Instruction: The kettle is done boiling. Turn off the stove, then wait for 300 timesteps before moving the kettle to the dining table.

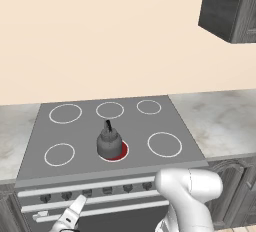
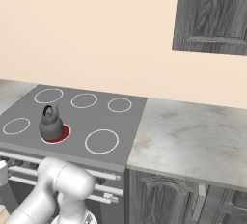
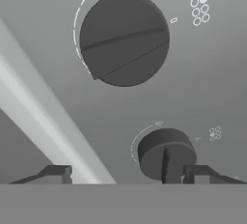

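Jaws spread wide, empty, clamped on nothing; gripper [image 3: 128, 174] held close before the stove [image 1: 85, 126] front panel. One fingertip [image 3: 205, 174] just beside a small dark knob [image 3: 166, 153], contact unclear. Larger knob [image 3: 124, 38] farther along, untouched. Kettle [image 1: 108, 142] upright on the glowing red burner [image 1: 120, 152], front centre of the cooktop.
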Available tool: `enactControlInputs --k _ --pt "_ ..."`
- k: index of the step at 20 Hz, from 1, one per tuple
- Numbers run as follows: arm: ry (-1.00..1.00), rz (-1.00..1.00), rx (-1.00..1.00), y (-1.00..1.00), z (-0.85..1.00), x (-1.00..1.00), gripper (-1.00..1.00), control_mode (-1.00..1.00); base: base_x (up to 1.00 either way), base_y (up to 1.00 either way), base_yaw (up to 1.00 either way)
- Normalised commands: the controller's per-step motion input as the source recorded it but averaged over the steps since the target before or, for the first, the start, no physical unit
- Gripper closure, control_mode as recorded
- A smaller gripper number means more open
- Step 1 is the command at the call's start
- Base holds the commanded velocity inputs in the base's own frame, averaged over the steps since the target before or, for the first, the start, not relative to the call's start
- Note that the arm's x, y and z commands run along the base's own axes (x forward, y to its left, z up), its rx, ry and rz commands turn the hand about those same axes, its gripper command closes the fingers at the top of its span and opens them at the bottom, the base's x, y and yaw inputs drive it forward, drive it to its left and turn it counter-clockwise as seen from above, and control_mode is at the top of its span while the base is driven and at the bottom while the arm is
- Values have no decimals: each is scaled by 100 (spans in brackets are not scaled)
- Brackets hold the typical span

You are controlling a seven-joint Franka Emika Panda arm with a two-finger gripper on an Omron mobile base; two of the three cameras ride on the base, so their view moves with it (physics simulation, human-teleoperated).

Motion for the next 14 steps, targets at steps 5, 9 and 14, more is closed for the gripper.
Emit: enactControlInputs --k 5,9,14 --pt "-1 0 1 0 21 7 -100 -100 0 0 0" --pt "0 0 0 0 16 2 -100 -100 0 0 0" --pt "0 0 2 -3 8 0 -100 -100 0 0 0"
